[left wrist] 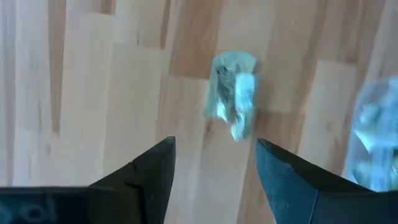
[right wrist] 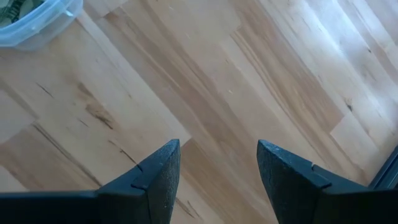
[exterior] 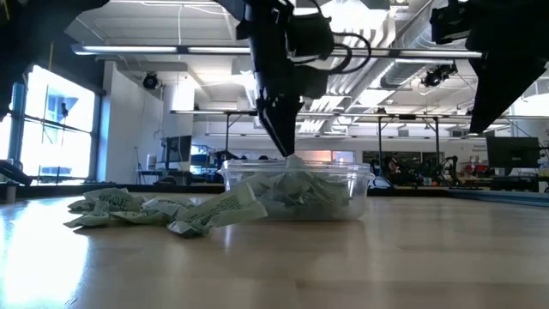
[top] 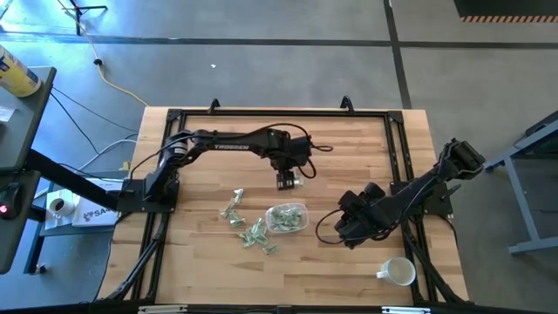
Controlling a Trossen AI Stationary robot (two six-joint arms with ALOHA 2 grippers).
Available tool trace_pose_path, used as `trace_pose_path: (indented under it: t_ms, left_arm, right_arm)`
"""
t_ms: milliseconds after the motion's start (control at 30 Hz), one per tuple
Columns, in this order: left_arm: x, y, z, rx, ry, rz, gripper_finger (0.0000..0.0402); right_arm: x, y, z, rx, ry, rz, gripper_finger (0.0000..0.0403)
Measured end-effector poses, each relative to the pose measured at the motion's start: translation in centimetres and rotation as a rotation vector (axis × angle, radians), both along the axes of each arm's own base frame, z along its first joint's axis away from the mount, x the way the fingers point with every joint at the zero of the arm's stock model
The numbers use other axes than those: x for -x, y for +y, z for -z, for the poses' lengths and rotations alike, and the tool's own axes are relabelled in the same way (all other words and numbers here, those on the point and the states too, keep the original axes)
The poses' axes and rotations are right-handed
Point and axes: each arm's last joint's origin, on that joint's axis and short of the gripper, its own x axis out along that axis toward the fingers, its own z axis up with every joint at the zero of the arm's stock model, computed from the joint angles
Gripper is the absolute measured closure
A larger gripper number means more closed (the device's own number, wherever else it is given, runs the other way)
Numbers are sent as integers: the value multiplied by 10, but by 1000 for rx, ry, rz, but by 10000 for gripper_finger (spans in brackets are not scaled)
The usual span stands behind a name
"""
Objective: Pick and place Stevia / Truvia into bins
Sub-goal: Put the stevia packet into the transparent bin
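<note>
My left gripper point(top: 286, 182) hangs open just beyond the far side of the clear container point(top: 287, 217), pointing down. Below its tips point(left wrist: 214, 144) one crumpled pale green and white packet point(left wrist: 233, 93) lies alone on the wood point(top: 297, 183), apart from both fingers. The container point(exterior: 296, 184) holds many packets. Several loose packets point(top: 248, 228) lie in a scatter on the table to its left and near side point(exterior: 163, 210). My right gripper point(top: 347, 231) waits open, low over bare wood point(right wrist: 217, 146), right of the container point(right wrist: 34, 22).
A white handled mug point(top: 399, 272) stands near the table's near right corner. A black frame point(top: 279, 112) runs around the table's edges. Bare wood lies between the container and the right arm, and along the far side.
</note>
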Motion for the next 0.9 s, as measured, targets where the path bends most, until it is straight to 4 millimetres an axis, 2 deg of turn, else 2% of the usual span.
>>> trace_pose_path:
  t_ms: [167,400,700,900]
  left_arm:
    - [-6,9,27,86,50,-4,162]
    - [-12,-4,53,120,109,108,192]
    - [-18,-2,67,94,114,133,223]
    - [-18,-2,71,82,128,170,271]
  right_arm:
    - [2,2,0,-7,3,12,199]
    - [3,2,0,-12,11,22,199]
    - [3,0,0,-3,14,28,198]
    - [3,0,0,2,20,26,198]
